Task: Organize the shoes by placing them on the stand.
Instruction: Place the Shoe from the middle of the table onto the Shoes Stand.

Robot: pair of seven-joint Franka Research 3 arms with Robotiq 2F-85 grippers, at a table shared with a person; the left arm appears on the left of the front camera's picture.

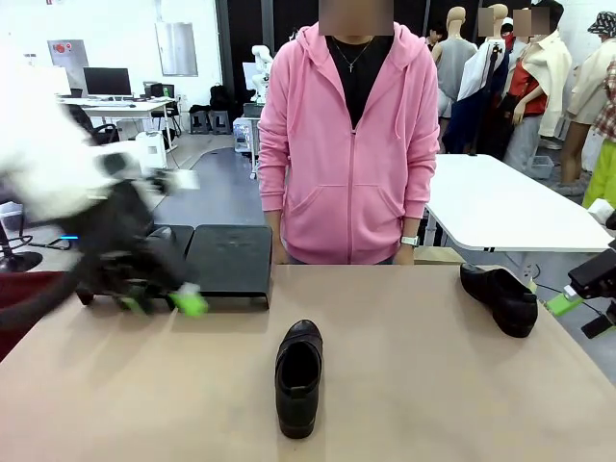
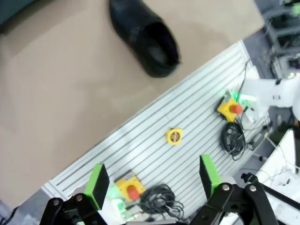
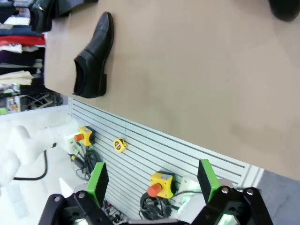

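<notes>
A black glossy leather loafer (image 1: 298, 378) lies at 6 o'clock on the tan tabletop (image 1: 433, 385), toe toward 12. A second black loafer (image 1: 500, 298) sits at 3 o'clock, near the tabletop's edge. The low black flat-topped stand (image 1: 226, 258) stands at 10 o'clock, well apart from both shoes, before a person in a pink hoodie (image 1: 351, 144). The left end effector (image 1: 164, 300), blurred, hangs at 9 o'clock just in front of the stand. Its green-padded fingers (image 2: 98, 183) are spread wide and empty. The right end effector (image 1: 576, 310) hangs at 3 o'clock past the tabletop's edge, likewise wide and empty.
</notes>
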